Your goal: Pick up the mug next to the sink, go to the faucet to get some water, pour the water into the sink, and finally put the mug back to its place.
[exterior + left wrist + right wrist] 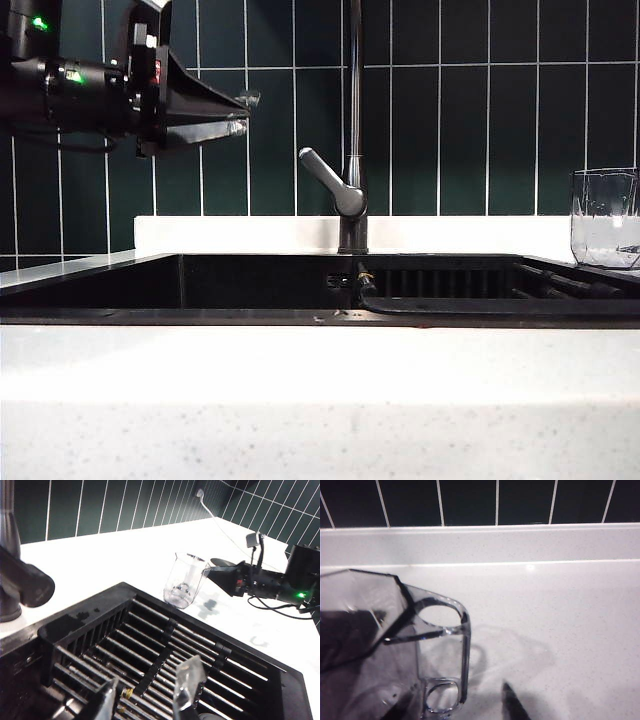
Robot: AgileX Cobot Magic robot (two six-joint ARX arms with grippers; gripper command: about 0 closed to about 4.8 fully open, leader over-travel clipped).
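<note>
The mug is clear faceted glass and stands upright on the white counter right of the sink. Close up, the mug shows a glass handle. My right gripper is open, one dark finger on each side of that handle, not pressing it. From the left wrist view the right gripper sits level against the side of the mug. My left gripper hangs open and empty, high up left of the faucet. The left gripper hovers left of the slatted rack.
The faucet's lever handle angles out to the left above the basin. Dark tiled wall runs behind the white counter. A white cable trails across the counter beyond the mug. The sink's black rim borders the rack.
</note>
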